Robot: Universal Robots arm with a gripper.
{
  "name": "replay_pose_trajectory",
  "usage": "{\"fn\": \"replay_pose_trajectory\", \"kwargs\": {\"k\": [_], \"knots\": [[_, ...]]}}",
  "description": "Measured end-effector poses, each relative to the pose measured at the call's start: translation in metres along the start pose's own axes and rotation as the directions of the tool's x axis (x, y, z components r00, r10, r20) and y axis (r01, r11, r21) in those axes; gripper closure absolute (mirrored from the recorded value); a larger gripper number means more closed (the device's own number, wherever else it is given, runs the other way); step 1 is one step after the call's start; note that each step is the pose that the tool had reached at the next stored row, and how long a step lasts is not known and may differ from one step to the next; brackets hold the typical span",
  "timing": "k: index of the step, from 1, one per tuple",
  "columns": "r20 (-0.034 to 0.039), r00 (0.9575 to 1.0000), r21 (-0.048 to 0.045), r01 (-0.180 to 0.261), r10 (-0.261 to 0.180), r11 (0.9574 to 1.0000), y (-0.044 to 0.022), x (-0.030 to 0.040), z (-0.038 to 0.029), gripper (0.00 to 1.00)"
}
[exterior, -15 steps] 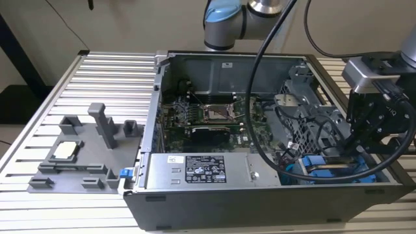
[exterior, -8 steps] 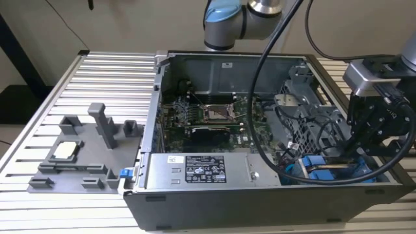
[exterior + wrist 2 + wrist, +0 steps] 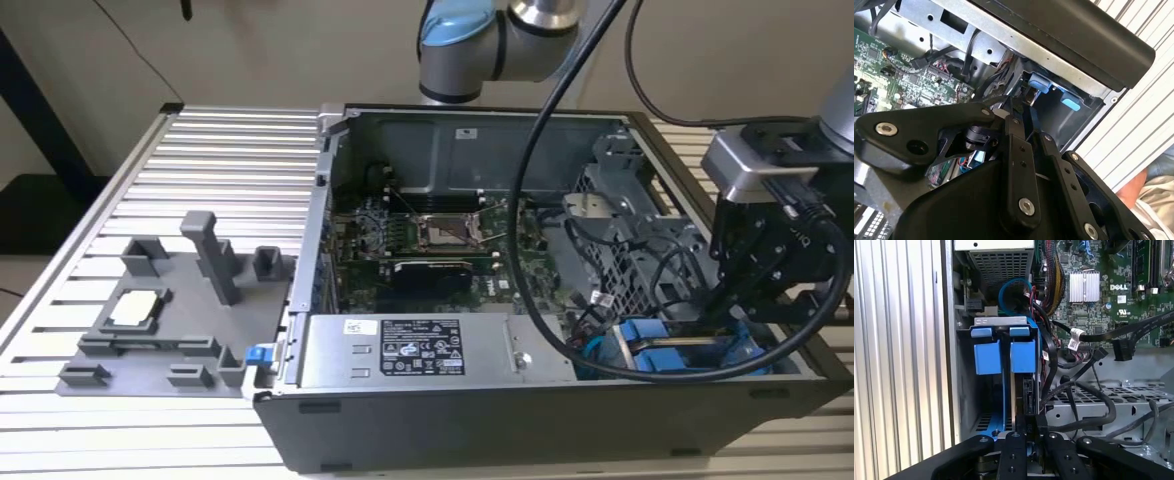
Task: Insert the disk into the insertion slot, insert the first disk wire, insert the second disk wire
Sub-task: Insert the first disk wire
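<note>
The disk (image 3: pixel 1013 399) stands on edge in its blue carrier frame (image 3: pixel 1005 405), down inside the insertion slot (image 3: pixel 966 390), a grey metal bay with blue fittings (image 3: pixel 1023 356). In the exterior view the slot (image 3: pixel 657 356) lies at the case's near corner on the exterior view's right. My gripper (image 3: pixel 1029 422) hangs over that bay beside the disk, shut on the black plug (image 3: pixel 1027 395) of a disk wire. In the second wrist view the gripper (image 3: pixel 1021 107) points at the blue fittings (image 3: pixel 1038 84). From outside, the gripper (image 3: pixel 738 318) reaches down into the bay.
A grey power-supply box (image 3: pixel 414 350) lies along the case's front and the motherboard (image 3: pixel 427 240) behind it. A perforated cage (image 3: pixel 627 230) and loose black cables (image 3: pixel 1089 405) crowd the bay's side. A grey fixture (image 3: pixel 174 310) sits on the slatted table. Part of a person (image 3: pixel 1151 182) shows beside the table.
</note>
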State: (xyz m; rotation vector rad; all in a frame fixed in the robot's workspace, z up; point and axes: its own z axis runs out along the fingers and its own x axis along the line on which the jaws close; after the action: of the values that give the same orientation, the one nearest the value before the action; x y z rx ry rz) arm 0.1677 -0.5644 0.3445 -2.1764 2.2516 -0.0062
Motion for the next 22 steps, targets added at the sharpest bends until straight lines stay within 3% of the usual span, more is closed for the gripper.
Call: {"fn": "replay_pose_trajectory", "kwargs": {"k": [22], "knots": [[0.0002, 1.0, -0.0001, -0.002, 0.002, 1.0, -0.0016, -0.0042, 0.0053, 0.81]]}}
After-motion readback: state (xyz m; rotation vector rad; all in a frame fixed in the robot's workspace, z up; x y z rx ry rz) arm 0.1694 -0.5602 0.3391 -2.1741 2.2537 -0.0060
